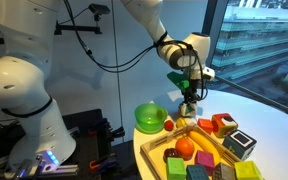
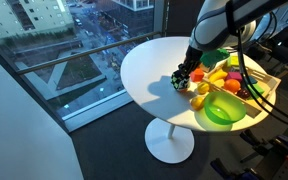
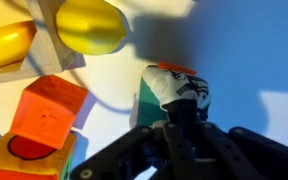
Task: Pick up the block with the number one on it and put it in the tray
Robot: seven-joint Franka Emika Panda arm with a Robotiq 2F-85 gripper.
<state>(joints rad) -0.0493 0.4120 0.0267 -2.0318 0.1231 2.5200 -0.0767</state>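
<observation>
**Gripper [image 1: 187, 100] holding the number-one block [image 3: 174, 88]; the tray [image 1: 162, 143] run is not yet made**

In an exterior view I have the arm reaching over the white table [image 1: 269, 125], with the gripper low over the surface. It is just past the green bowl [image 1: 149, 117] and beside the near corner of the light-wood tray. The tray already holds an orange ball [image 1: 185, 147] and several coloured blocks. The small block itself is visible under the fingers from here.

In an exterior view from the window side, the gripper [image 2: 189, 72] hangs over the table [image 2: 149, 70] at the open end. It is outside the tray [image 2: 267, 78] and near the bowl [image 2: 221, 108]. The patterned block in the fingers is clear to see.

The wrist view is the useful one. The number-one block, pale on top with a green side and a reddish edge, is held in the fingertips above bare table. It is apart from the orange-red block [image 3: 49, 108] and the yellow toy fruit [image 3: 89, 25]. The fingers look drawn close together, clamped on the block.

My read is that the approach, the grasp and the lift are done. The carry across to the tray and the release are left.
</observation>
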